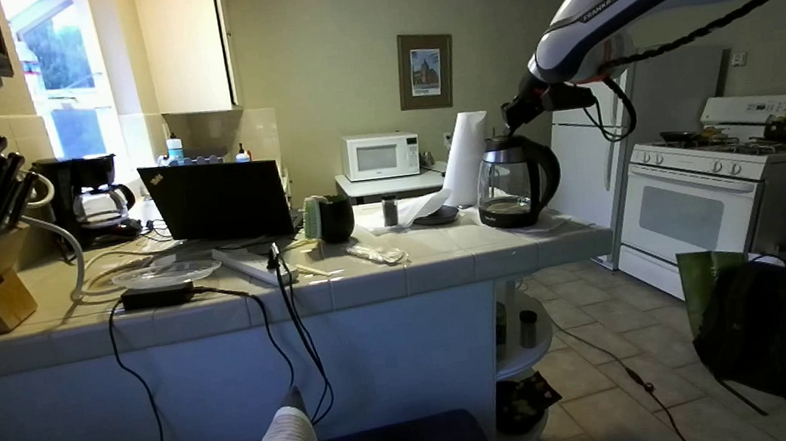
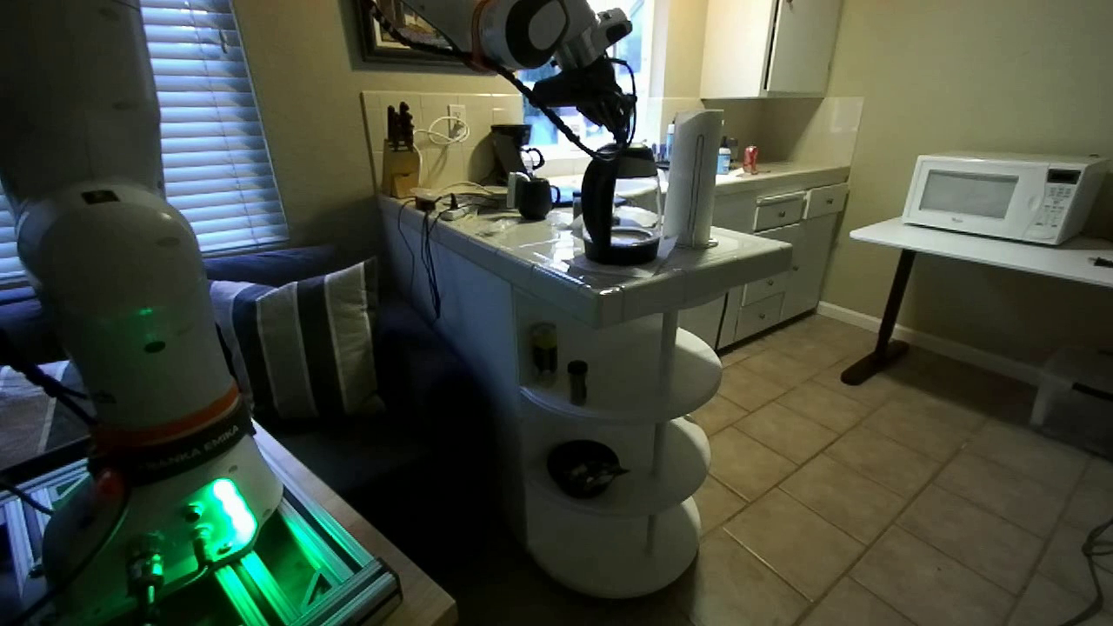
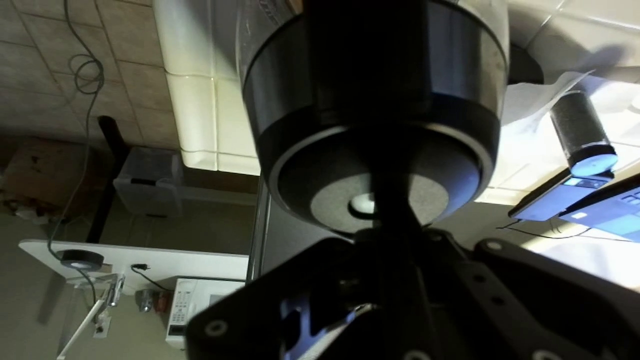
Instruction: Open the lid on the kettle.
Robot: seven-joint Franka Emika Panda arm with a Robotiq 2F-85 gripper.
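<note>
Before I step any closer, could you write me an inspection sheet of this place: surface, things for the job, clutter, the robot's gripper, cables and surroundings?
Surface: tiled counter, light-colored and glossy.
Job's things: kettle upright near the counter's end; its lid is on and looks closed.
Clutter: laptop, dark mug, paper towel roll and small jar share the counter.
Gripper: the gripper appears shut, tips at the lid; whether they touch it, I cannot tell.
Cables: black cords hang over the counter's front edge; another cable runs along the robot's arm.
Surroundings: white stove, backpack, and microwave on a separate table.
</note>
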